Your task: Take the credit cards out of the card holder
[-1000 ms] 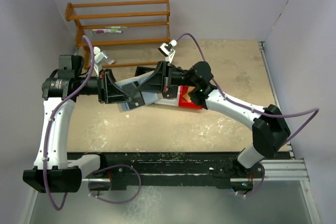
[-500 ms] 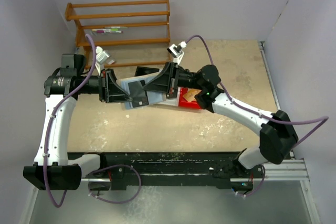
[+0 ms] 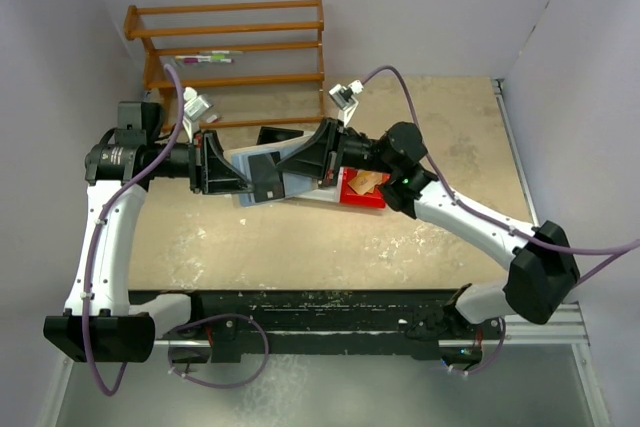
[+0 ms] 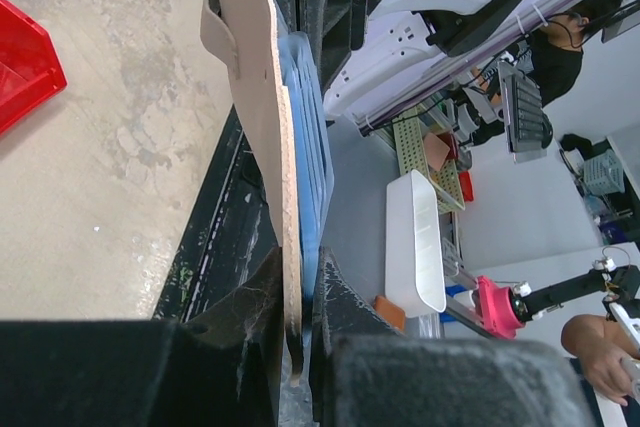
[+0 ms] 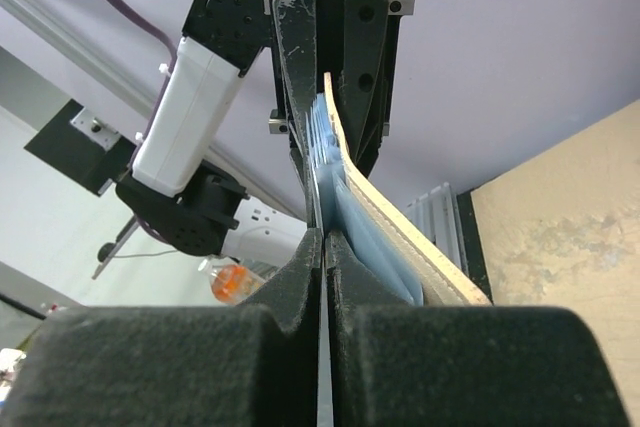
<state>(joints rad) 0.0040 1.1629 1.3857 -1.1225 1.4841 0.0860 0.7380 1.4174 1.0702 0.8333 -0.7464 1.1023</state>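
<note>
Midair, left gripper [image 4: 295, 282] pinching stiff tan card holder [image 4: 250, 77]; right gripper [image 5: 323, 242] pinching thin pale card [image 5: 321, 205].

We find the middle barred: the left gripper [image 3: 266, 185] and the right gripper [image 3: 288, 169] meet above the table [image 3: 300, 247], clamped on the card holder [image 3: 248, 160] and the credit cards [image 5: 321, 387]. A red bin [image 3: 365, 197] lies beneath the right wrist. A wooden rack [image 3: 230, 47] fills the far left. The near and far-right tabletop lie open.
</note>
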